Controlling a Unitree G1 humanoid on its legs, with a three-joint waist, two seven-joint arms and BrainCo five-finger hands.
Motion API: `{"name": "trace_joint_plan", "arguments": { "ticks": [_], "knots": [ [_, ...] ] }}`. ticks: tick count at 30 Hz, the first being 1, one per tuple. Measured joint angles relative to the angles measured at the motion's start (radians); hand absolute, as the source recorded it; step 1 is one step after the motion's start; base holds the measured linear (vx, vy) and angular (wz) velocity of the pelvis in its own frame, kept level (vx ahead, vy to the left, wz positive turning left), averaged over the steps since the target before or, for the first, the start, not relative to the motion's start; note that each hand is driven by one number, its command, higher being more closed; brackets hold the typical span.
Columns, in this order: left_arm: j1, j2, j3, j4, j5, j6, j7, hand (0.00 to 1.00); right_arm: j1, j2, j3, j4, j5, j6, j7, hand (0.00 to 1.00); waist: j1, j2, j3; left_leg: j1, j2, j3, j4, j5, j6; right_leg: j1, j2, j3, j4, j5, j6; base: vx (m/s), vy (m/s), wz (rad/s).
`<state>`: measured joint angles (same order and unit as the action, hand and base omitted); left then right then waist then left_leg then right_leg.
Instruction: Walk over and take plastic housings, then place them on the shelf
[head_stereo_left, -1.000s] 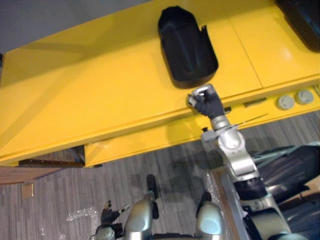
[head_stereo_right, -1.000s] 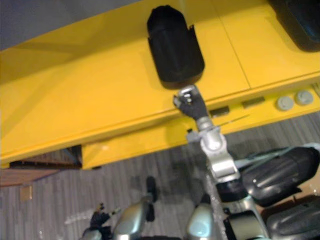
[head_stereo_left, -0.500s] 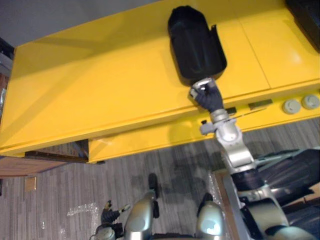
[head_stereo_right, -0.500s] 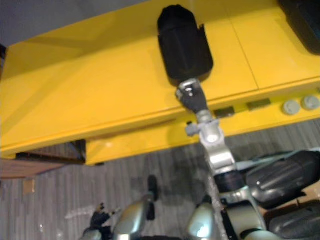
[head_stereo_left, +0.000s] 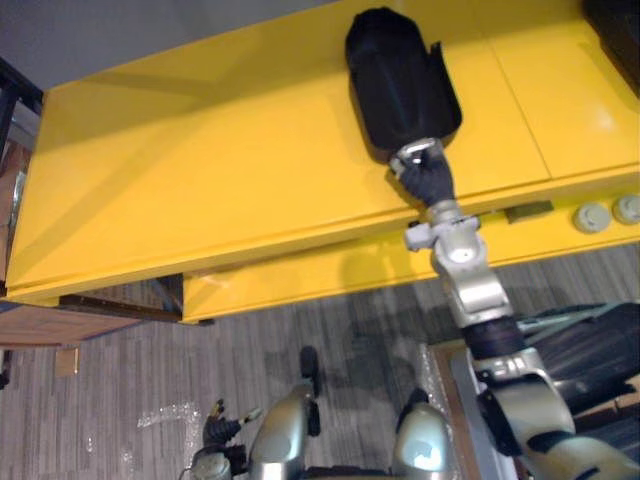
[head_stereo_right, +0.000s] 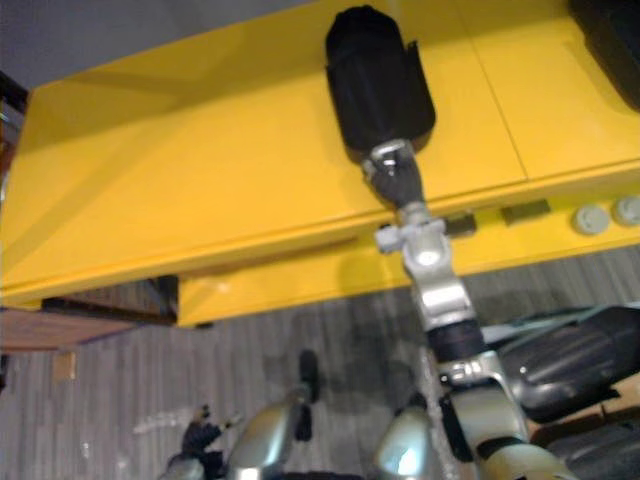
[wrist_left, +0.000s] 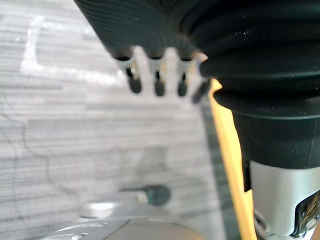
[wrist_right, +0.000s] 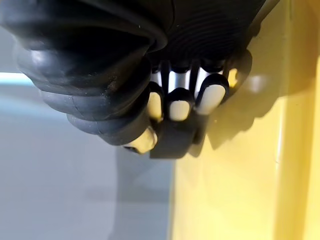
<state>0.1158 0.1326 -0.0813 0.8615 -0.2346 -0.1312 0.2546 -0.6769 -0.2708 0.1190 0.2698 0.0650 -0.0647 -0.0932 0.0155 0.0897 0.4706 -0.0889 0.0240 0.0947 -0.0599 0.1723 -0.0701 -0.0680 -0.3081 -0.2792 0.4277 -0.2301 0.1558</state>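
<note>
Left hand (head_stereo_left: 216, 432): at the bottom left of the frame, low over the grey floor (head_stereo_left: 130, 360). Its fingers (wrist_left: 157, 80) hang loose and slightly apart, with nothing in them.
Yellow shelf (head_stereo_left: 220, 170): a broad flat top that runs across the upper half of the frame. Its left and middle parts are bare.
Plastic housing (head_stereo_left: 400, 80): black and lying lengthwise at the upper centre-right. It rests on the shelf top, with its near end just inside the front edge.
Right hand (head_stereo_left: 424, 176): reaches up from the lower right and meets the housing's near end. Its fingers (wrist_right: 179, 102) are closed into a fist, knuckles against that end.
Second housing (head_stereo_left: 614, 14): dark, at the upper right corner of the shelf, well apart from the first.
Spare housings (head_stereo_left: 590, 345): black shells at the lower right, beside the right arm.
Step, as judged: pushing the housing further in on the shelf with the closed fist.
Risk 1: the curled fingers could catch the rim as they open and drag the housing back over the front edge.
Risk 2: a push off its centre line could swing the far end sideways.
Risk 3: a hard push could slide it on along the smooth top.
</note>
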Motion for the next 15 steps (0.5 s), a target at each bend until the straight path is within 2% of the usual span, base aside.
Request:
{"name": "trace_joint_plan", "arguments": {
  "ticks": [15],
  "knots": [
    [0.000,-0.001,-0.010,-0.018,0.001,0.001,-0.002,0.00,-0.041,-0.006,-0.002,0.053,-0.002,-0.014,-0.020,1.00,0.000,0.013,0.001,0.001,-0.002,0.000,0.000,0.002,0.001,0.001,-0.003,0.000,-0.003,0.001,0.002,0.00,0.000,0.00]
  ]
}}
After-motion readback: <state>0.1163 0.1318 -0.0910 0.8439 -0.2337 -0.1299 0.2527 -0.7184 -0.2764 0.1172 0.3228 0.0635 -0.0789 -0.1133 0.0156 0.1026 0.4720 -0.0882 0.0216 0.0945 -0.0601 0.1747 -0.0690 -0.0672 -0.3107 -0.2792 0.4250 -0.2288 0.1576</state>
